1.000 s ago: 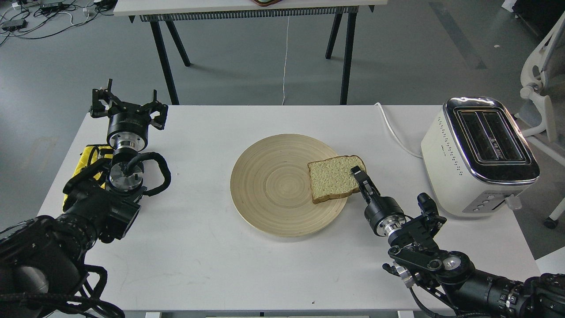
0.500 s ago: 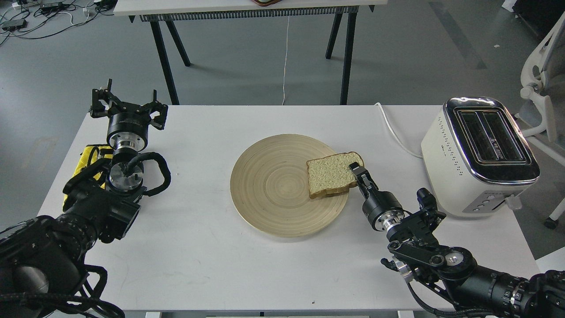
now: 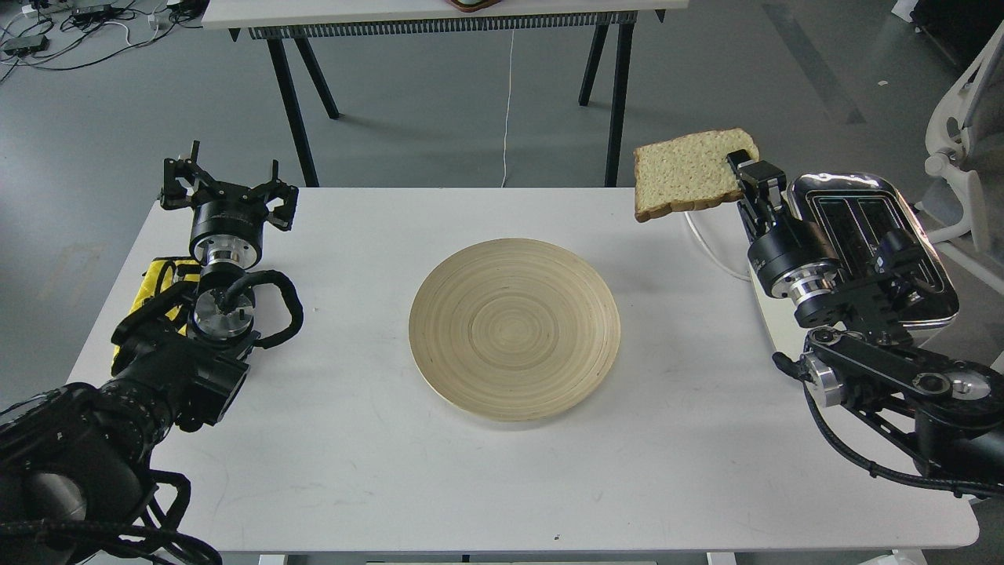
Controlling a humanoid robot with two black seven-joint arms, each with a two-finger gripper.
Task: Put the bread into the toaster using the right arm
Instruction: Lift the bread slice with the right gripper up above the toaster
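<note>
My right gripper (image 3: 747, 174) is shut on the right edge of the bread (image 3: 687, 173), a tan speckled slice with brown crust. It holds the slice in the air, roughly flat, above the table's far right, just left of the toaster (image 3: 910, 243). The toaster is cream-white with a chrome top and two black slots; my right arm covers its front and left side. My left gripper (image 3: 227, 182) is open and empty at the far left of the table.
A round wooden plate (image 3: 514, 326) lies bare at the middle of the white table (image 3: 361, 471). A white cord (image 3: 706, 239) runs from the toaster. Yellow cloth (image 3: 157, 278) lies by the left arm. A white chair (image 3: 969, 125) stands at the right.
My right gripper has lifted the bread off the plate and carried it up and to the right, next to the toaster. The left arm has not moved.
</note>
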